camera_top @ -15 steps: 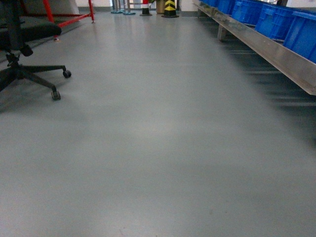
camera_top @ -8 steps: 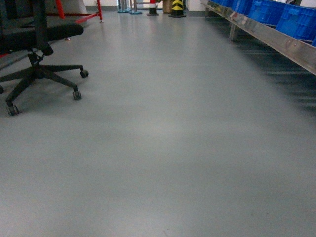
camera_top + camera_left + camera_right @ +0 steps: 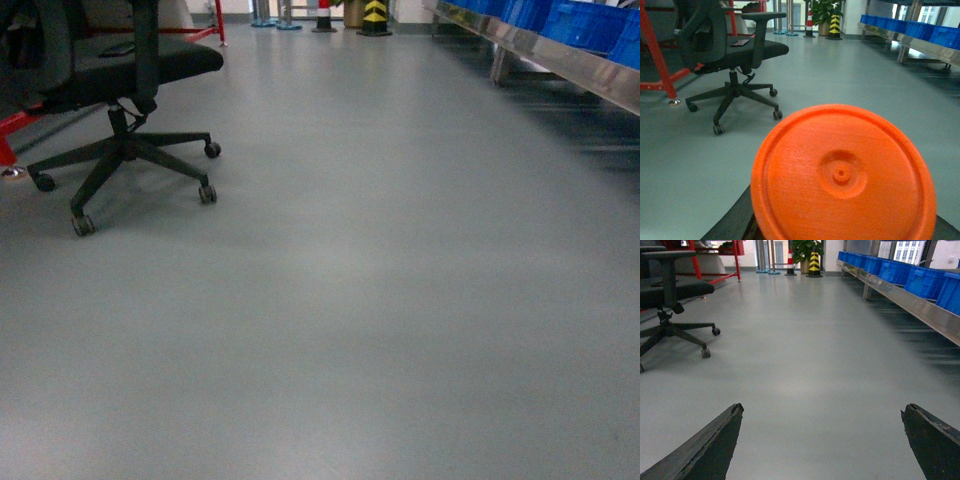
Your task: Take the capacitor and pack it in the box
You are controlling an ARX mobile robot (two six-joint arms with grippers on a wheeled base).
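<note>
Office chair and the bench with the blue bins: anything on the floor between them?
Nothing: in the head view only bare grey floor separates the office chair from the bench carrying the blue bins.

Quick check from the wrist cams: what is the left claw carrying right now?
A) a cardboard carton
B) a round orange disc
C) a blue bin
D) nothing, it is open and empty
B: the left wrist view is filled by a round orange disc with a small central hub, sitting right at the left claw, while the right claw stands open over bare floor.
</note>
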